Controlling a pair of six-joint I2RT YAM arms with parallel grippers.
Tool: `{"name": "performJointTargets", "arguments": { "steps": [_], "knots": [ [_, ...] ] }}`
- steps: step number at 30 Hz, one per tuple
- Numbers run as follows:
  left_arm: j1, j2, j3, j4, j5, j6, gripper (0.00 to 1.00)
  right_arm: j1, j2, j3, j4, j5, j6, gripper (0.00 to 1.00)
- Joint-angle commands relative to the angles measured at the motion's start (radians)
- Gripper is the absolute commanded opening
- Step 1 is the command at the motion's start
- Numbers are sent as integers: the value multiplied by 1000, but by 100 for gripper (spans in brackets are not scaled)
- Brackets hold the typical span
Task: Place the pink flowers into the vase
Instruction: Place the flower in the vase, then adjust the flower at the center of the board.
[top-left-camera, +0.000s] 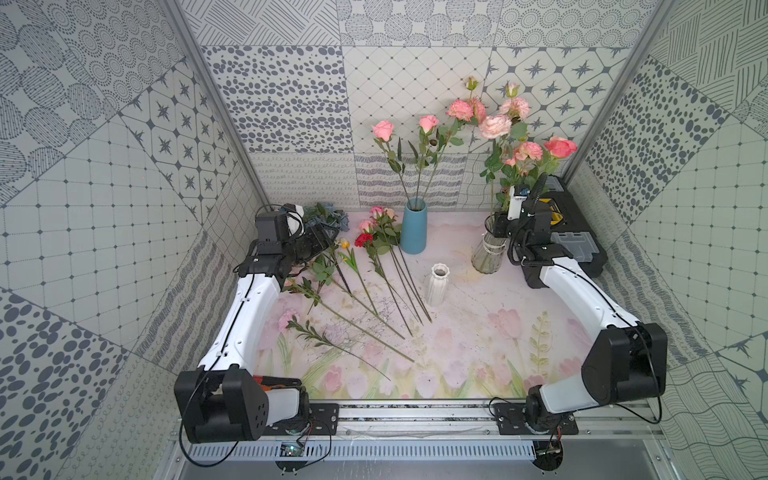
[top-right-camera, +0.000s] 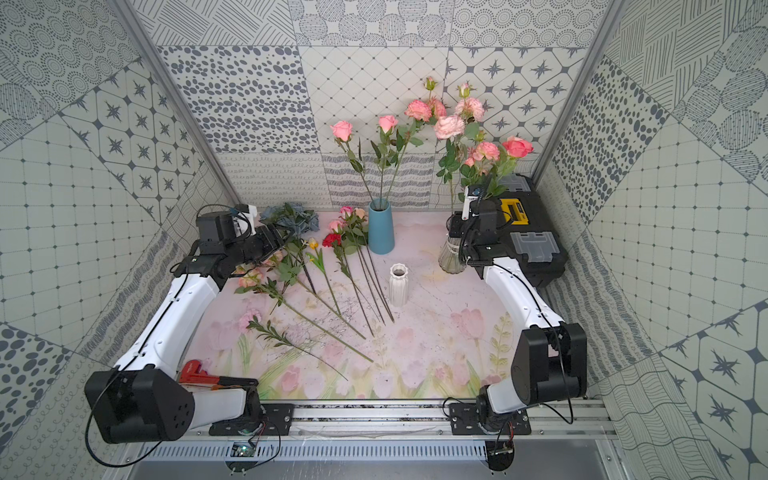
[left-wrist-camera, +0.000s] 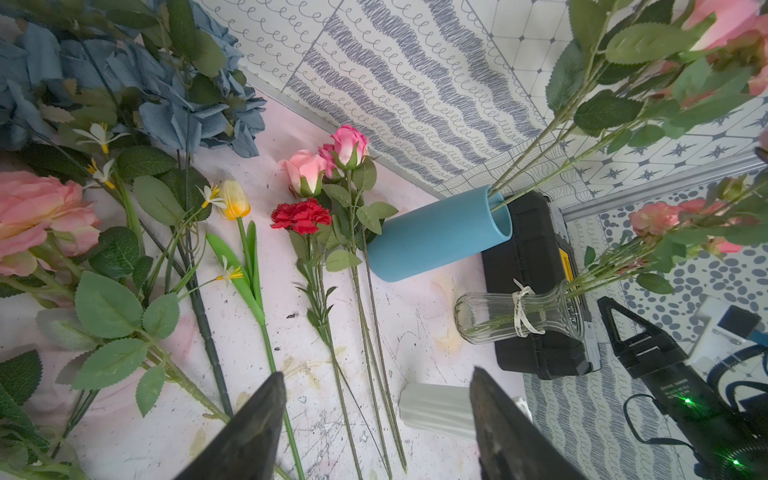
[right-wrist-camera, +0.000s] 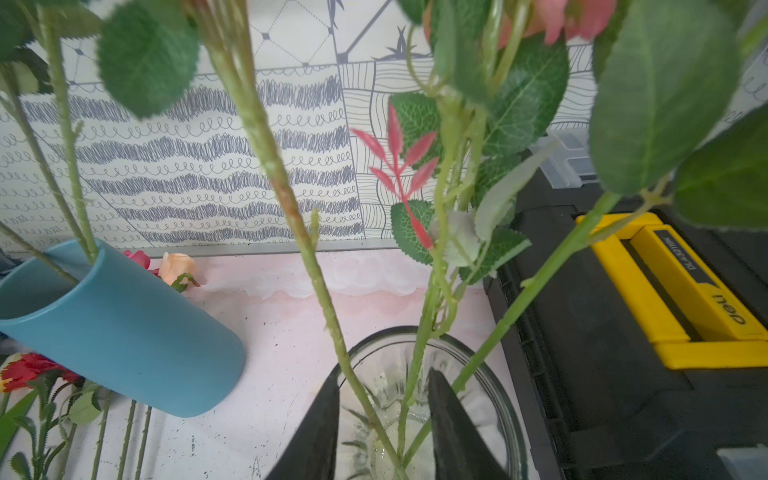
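Several pink flowers (top-left-camera: 494, 126) stand in the glass vase (top-left-camera: 488, 253) at the back right. My right gripper (right-wrist-camera: 383, 374) hovers over the vase's mouth (right-wrist-camera: 498, 395), open, with green stems (right-wrist-camera: 328, 307) rising between its jaws and no finger pressing on them. More pink flowers (left-wrist-camera: 307, 170) lie among the loose stems on the table at the left, including a large pink bloom (left-wrist-camera: 37, 212). My left gripper (left-wrist-camera: 377, 374) hangs open and empty above those stems, near the left arm's end (top-left-camera: 320, 241).
A blue vase (top-left-camera: 414, 228) at the back centre holds pink roses (top-left-camera: 383, 130). A white ribbed vase (top-left-camera: 437, 286) stands mid-table. A black toolbox (top-left-camera: 573, 241) sits to the right of the glass vase. Blue hydrangeas (top-left-camera: 328, 214), a red carnation (top-left-camera: 364, 240) and a yellow tulip (left-wrist-camera: 233, 199) lie at the left.
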Motion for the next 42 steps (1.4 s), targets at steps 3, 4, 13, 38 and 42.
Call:
{"name": "performJointTargets", "arguments": {
  "steps": [3,4,13,38,42],
  "knots": [
    [4,-13,-7,23,-15,4,70,-2,-83,-19,17,26,17,39],
    [3,-13,-7,24,-15,4,70,-2,-92,-20,14,29,16,39],
    [4,-17,-9,24,-24,2,70,10,-185,-11,-39,53,63,40],
    [-21,-12,10,-73,-224,80,70,385,-242,31,-245,41,74,48],
    [-71,12,42,-121,-323,106,70,395,-240,3,-257,24,105,52]
  ]
}}
